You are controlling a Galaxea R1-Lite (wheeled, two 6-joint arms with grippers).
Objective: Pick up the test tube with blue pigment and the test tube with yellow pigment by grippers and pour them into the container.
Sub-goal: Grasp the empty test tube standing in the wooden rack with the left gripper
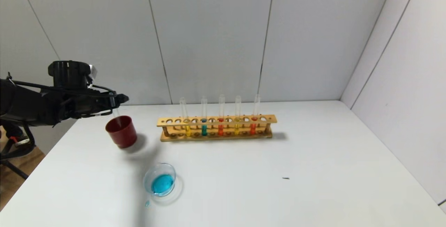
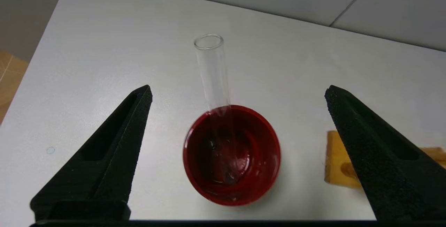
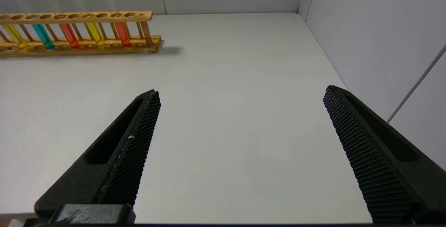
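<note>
The left claw [image 2: 237,96] hangs over the far left part of the white bench [image 1: 313,157], just above the dark red cup [image 1: 121,131], and its two black fingers [image 2: 104,157] stand spread wide with nothing between them touching either one. An empty clear test tube [image 2: 213,77] stands in that cup with its closed end on the cup's floor and its open mouth leaning up past the rim, free of both fingers. To the right of the cup, along the far side of the bench, sits the wooden rack [image 1: 216,120], holding five tubes upright in its holes. Counting from the left, they are a test tube with yellow pigment [image 1: 187,129], a tube with darker teal liquid [image 1: 204,129], an orange-red tube [image 1: 220,129], a second yellow tube [image 1: 237,128] and another orange-red tube [image 1: 253,128]. Nearer than the cup and slightly to its right lies the container [image 1: 159,180], a shallow clear glass dish with a pool of bright cyan-blue liquid in it. A small blue drop [image 1: 147,204] sits on the bench just near and left of the dish. No tube with bright blue liquid in it shows anywhere; the blue is in the dish. The right claw [image 3: 240,96] does not appear in the head view; its own wrist view shows it over the bare right part of the bench, well apart from the rack, with both fingers spread wide and holding nothing.
</note>
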